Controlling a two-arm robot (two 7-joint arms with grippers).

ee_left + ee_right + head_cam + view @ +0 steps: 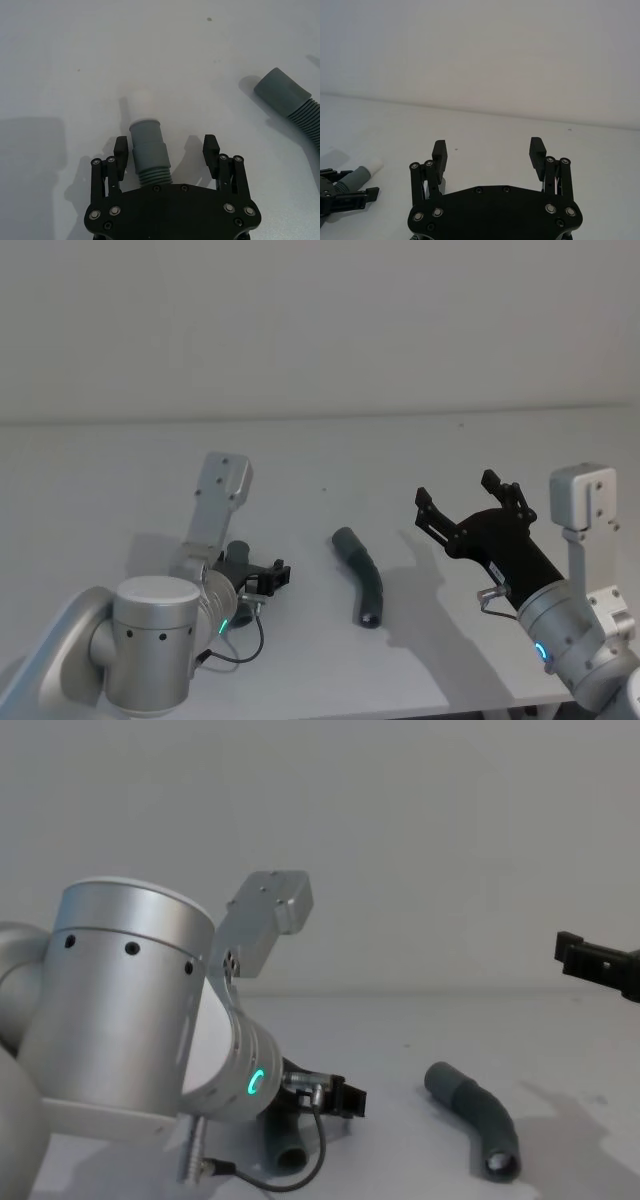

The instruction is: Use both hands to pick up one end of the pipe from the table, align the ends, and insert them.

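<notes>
Item 1: white-tipped hose piece (149, 150), on the table (110, 470) at my left. It lies between the fingers of the left gripper (165, 145), its long axis running straight out from the palm and its white tip (141, 100) pointing away. Jaws released: one finger sits at the cuff's side, the other stands apart from it.

Item 2: second hose piece (361, 575), flat on the table between the two arms. It is curved, its long axis runs away from me, and its smooth cuff (346, 539) is at the far end.

Item 3: right gripper (460, 495), raised above the table to the right of item 2, jaws spread and empty. I judge this the arm for that piece; it would need to descend and move leftward.
</notes>
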